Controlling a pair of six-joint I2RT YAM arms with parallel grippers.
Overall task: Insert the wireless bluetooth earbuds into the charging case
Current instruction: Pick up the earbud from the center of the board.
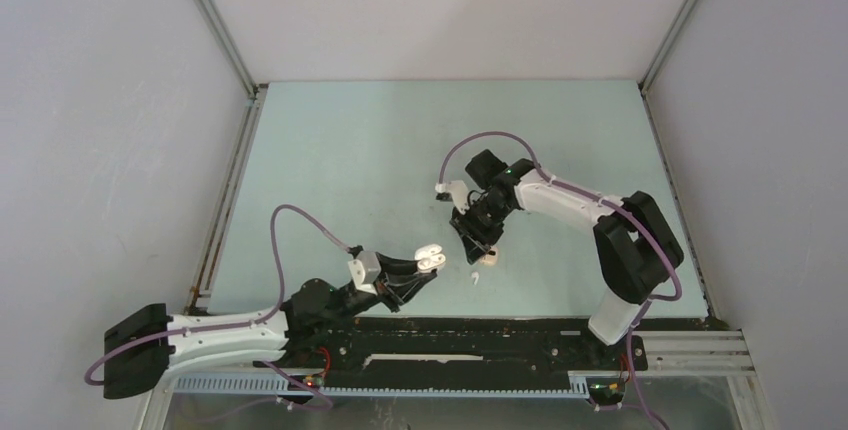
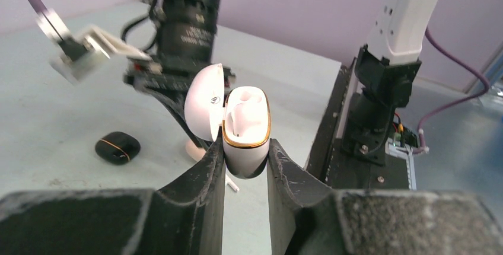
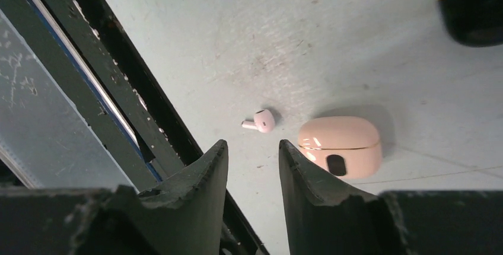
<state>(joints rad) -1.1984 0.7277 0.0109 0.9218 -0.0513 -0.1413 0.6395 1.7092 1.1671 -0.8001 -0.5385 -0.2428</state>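
Low in the left wrist view, the left gripper has its matt black, scuffed fingers closed against the sides of the glossy white pebble-shaped charging case with a gold rim. The case stands upright with its hinged lid swung open to the left. A rounded white form sits in the well, but I cannot tell whether it is a seated bud or the moulding. In the right wrist view, the right gripper hangs above the pale blue-green table with its jaws parted by a moderate gap and nothing between them. The tiny whitish smooth plastic earbud lies loose on the table just above that gap, close to the fingertips and a touch right of centre. Its stem points to the left of the frame and its bulb to the right, so the long axis runs roughly from one finger to the other. I judge the right arm the one to take it, since it is free and nearly over the bud. Gripping the bud across its width will likely call for a wrist turn. Just right of the bud, apart from it, rests a closed pale pink rounded case with a gold seam. Farther off, at the upper right corner, lies a glossy black case.
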